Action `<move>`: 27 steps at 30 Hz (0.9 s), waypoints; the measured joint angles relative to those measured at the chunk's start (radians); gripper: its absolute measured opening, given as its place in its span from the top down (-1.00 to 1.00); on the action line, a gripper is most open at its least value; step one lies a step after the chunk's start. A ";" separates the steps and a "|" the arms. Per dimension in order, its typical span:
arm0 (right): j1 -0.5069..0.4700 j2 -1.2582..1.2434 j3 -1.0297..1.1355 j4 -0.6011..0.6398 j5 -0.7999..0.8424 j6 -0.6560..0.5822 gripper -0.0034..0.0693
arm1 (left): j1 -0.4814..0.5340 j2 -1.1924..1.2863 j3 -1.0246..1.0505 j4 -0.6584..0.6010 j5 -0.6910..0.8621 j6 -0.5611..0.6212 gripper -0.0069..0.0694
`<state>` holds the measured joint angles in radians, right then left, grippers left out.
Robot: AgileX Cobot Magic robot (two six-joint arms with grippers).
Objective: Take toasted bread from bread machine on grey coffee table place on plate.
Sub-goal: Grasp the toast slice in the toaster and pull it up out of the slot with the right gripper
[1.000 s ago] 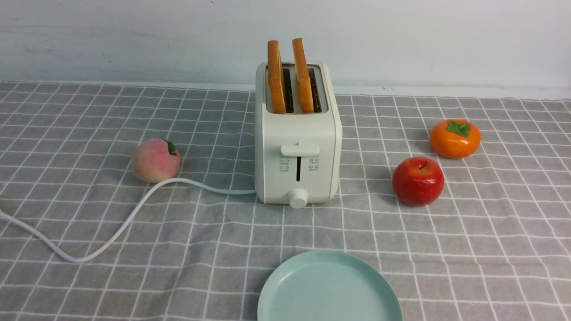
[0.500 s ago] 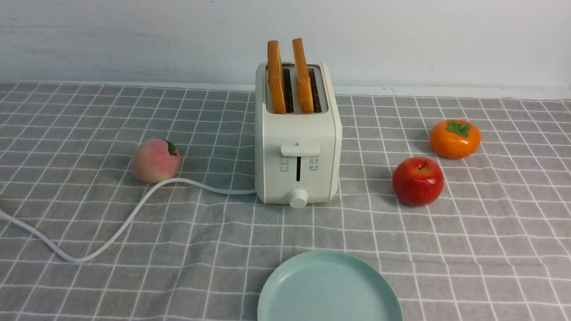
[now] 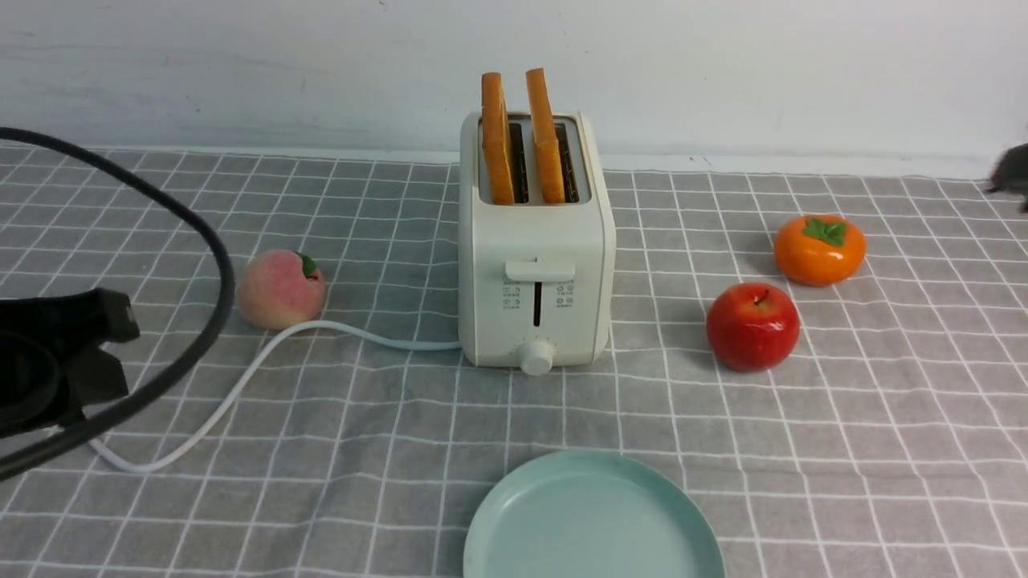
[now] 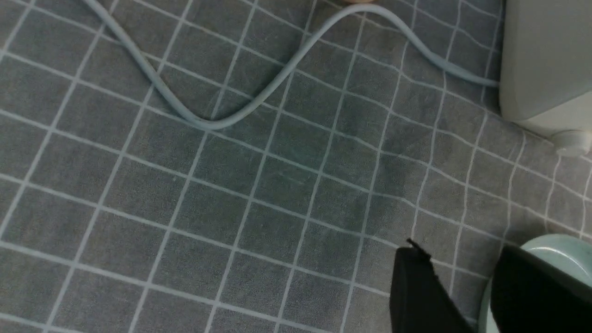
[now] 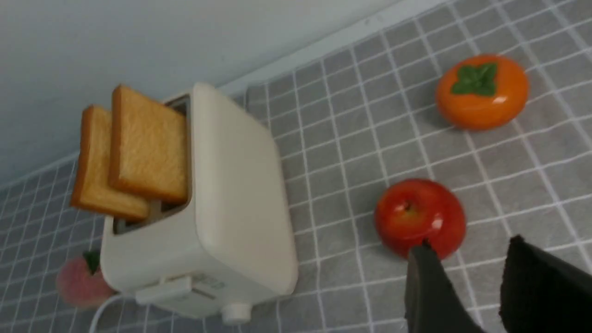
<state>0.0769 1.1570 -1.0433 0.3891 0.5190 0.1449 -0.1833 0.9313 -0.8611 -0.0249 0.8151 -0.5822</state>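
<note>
Print on the bread machine [image 3: 534, 241] is too small to read. The left end effector [image 4: 458, 263] and right end effector [image 5: 469, 259] stand parted, empty.

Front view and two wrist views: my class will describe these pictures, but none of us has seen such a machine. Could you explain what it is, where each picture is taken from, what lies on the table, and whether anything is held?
It is a robot with two arms, each ending in a pincer. The front view looks forward from between the arms: the left arm shows at one edge and a bit of the right arm at the other. Each wrist view comes from a camera on one arm, looking past its black pincer: the left pincer and the right pincer. On the grey checked table stands a white toaster with two toast slices upright in its slots. Nearer the robot is a green plate. There are also a peach, a red apple, an orange persimmon and the toaster's cord. Both pincers are open and hold nothing.
</note>
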 joint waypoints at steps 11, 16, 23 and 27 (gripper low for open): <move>0.277 0.457 -0.452 0.175 0.023 -0.421 0.16 | 0.000 0.000 -0.005 -0.114 0.006 0.199 0.20; 0.322 0.661 -0.708 0.176 0.021 -0.428 -0.02 | 0.000 0.000 -0.005 -0.124 0.002 0.203 0.20; 0.336 0.886 -0.924 0.143 0.022 -0.436 -0.19 | 0.000 0.000 -0.005 -0.134 0.002 0.205 0.20; 0.336 0.952 -0.957 0.097 0.017 -0.438 -0.20 | 0.000 0.000 -0.005 -0.142 0.002 0.205 0.20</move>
<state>0.4124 2.1094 -2.0002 0.4865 0.5358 -0.2934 -0.1833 0.9313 -0.8659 -0.1664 0.8175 -0.3770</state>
